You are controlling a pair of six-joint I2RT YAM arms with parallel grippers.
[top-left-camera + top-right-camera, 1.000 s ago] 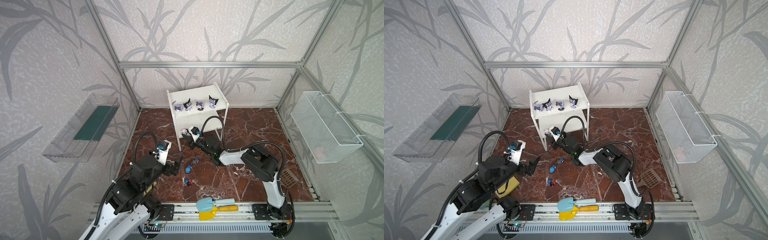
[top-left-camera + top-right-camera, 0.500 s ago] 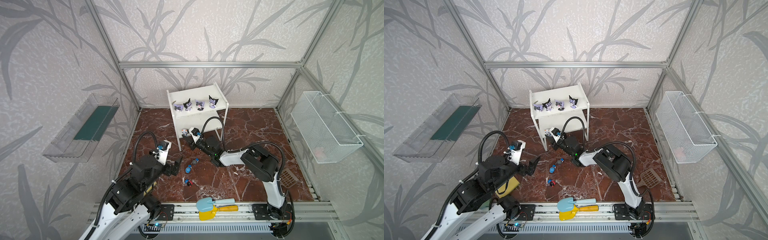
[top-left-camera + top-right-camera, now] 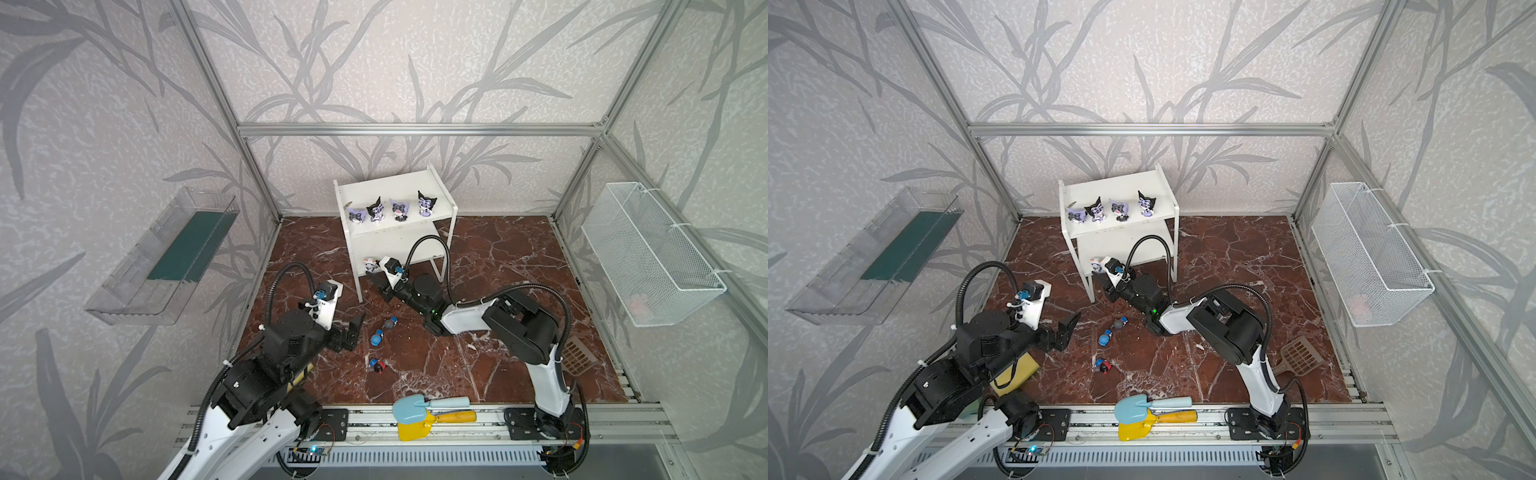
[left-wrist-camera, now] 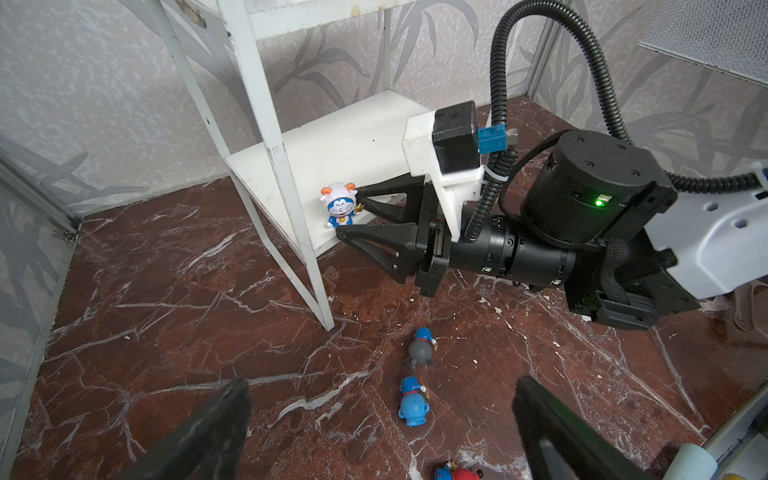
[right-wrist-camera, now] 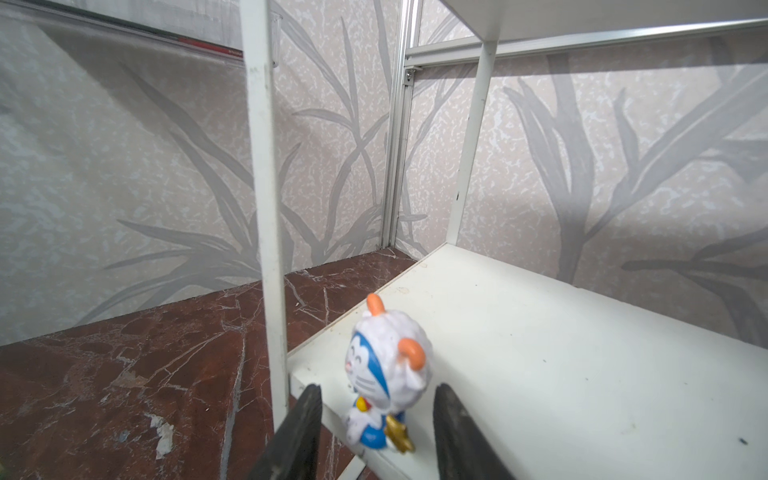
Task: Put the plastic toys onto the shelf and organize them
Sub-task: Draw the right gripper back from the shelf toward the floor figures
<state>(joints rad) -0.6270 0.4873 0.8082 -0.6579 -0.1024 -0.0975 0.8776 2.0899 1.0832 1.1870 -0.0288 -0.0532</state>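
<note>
Right wrist view, lower centre: I note the right gripper parted around, not pinching, the white figurine standing on the shelf lower board; four purple figurines fill the top board, three small figurines remain on the floor, and the left gripper is spread wide, empty.

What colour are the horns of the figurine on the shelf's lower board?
Orange. The figurine shows best in the right wrist view.
</note>
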